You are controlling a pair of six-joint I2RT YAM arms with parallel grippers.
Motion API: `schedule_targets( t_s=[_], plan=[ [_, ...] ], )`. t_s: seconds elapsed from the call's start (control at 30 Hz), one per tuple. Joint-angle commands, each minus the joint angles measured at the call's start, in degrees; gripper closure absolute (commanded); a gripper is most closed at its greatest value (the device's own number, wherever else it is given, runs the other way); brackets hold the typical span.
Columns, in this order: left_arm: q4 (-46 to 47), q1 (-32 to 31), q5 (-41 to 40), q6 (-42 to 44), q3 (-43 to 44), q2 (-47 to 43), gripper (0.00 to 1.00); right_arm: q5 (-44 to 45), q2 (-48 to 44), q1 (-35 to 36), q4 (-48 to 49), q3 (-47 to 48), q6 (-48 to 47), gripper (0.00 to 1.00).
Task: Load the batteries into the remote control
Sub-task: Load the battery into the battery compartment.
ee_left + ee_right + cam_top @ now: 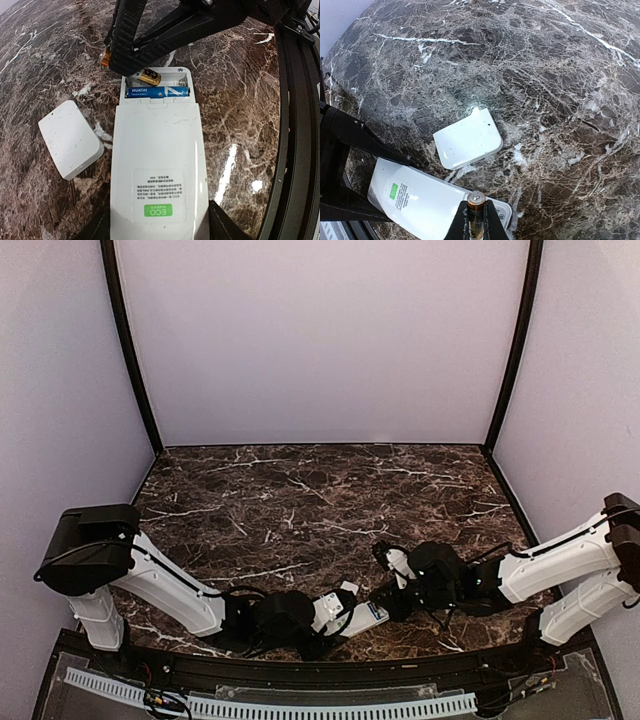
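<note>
The white remote control (157,160) lies back-up on the marble, and my left gripper (159,226) is shut on its near end, one finger on each long side. Its battery bay at the far end is uncovered. One blue battery (158,92) lies seated in the nearer slot. My right gripper (476,220) is shut on a second battery (476,202), whose coppery end (149,77) dips into the far slot. In the top view both grippers meet at the remote control (366,615) near the front edge.
The white squarish cover plate (70,139) lies flat on the marble just left of the remote, and just beyond it in the right wrist view (468,139). The table's black front rail (295,125) runs close along the remote's right side.
</note>
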Motion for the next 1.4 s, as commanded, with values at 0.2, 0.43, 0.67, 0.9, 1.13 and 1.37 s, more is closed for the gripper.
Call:
schedule_targets(
  t_s=[0.2, 0.43, 0.67, 0.9, 1.13, 1.37],
  plan=[
    [-14.64, 0.34, 0.52, 1.33, -2.56, 4.31, 1.0, 1.98, 0.26, 0.6, 2.09, -2.4, -1.22, 1.0],
    [-14.64, 0.37, 0.03, 1.26, -2.56, 4.33, 1.0, 2.19, 1.69, 1.31, 3.64, -4.27, 0.17, 1.0],
    [-18.14, 0.44, -2.56, 1.26, -1.37, 4.23, 1.0, 1.29, 2.53, 1.86, 1.38, -4.27, 1.53, 1.0],
    [-19.85, 0.43, -3.88, 1.35, -1.46, 3.89, 1.0, 1.4, 1.72, 3.34, -1.91, -4.91, 4.17, 1.0],
    [-20.15, 0.71, -5.42, 1.03, -2.29, 2.39, 1.0, 1.58, 3.16, 4.36, -2.86, -4.65, 5.8, 1.0],
    [-20.61, 1.58, -7.58, -0.39, -3.3, 0.84, 1.0, 2.07, 3.48, 5.12, -4.6, -4.18, 7.67, 1.0]
  ],
)
